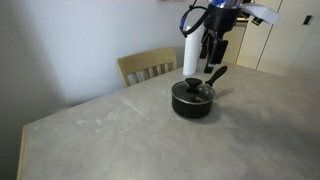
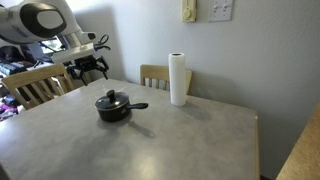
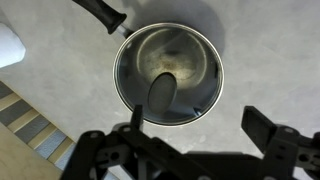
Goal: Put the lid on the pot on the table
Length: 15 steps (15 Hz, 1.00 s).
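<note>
the lid sits on the pot, its metal rim apparently level all round the pot's edge in the wrist view, and its black knob is near the middle of the glass. the pot stands on the grey table, towards the far side, with its long handle pointing away and clear of everything else. the gripper hangs above the pot, not touching it, a little off towards the handle side in the first exterior view but away from it in the second. its jaws are spread wide and hold nothing, and the knob shows in the gap between them, which suits a hand that needs to come straight down and grip the lid. judging by how things lie, the job is still ahead, and what's next is to grip the knob and lift the lid off to the table. a paper towel roll stands behind the pot near a wooden chair, far enough away not to matter.
</note>
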{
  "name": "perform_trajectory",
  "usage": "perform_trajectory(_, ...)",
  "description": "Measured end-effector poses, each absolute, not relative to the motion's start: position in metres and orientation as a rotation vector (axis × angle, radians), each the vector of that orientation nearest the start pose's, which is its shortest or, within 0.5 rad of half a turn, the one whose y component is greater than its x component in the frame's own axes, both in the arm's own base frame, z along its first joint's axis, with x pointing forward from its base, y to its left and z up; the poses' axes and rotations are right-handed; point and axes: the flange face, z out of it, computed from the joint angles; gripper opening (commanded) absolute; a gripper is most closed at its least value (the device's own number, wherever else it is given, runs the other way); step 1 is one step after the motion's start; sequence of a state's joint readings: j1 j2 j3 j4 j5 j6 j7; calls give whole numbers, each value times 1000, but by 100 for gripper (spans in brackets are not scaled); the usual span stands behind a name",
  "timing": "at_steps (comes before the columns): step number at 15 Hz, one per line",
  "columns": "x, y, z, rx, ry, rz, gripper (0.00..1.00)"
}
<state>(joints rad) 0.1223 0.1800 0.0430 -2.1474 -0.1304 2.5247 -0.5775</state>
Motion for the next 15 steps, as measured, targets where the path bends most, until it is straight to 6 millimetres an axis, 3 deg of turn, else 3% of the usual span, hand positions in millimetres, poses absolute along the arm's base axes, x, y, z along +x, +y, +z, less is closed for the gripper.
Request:
perform_trajectory(4, 572, 97, 330, -2960, -1207, -278, 100)
perform_trajectory(9, 577, 79, 292, -2881, -1041, -219, 100)
perform_trajectory(12, 589, 64, 280, -2858, -1044, -218, 100)
perform_trajectory(15, 607, 59, 281, -2852, -1062, -251, 100)
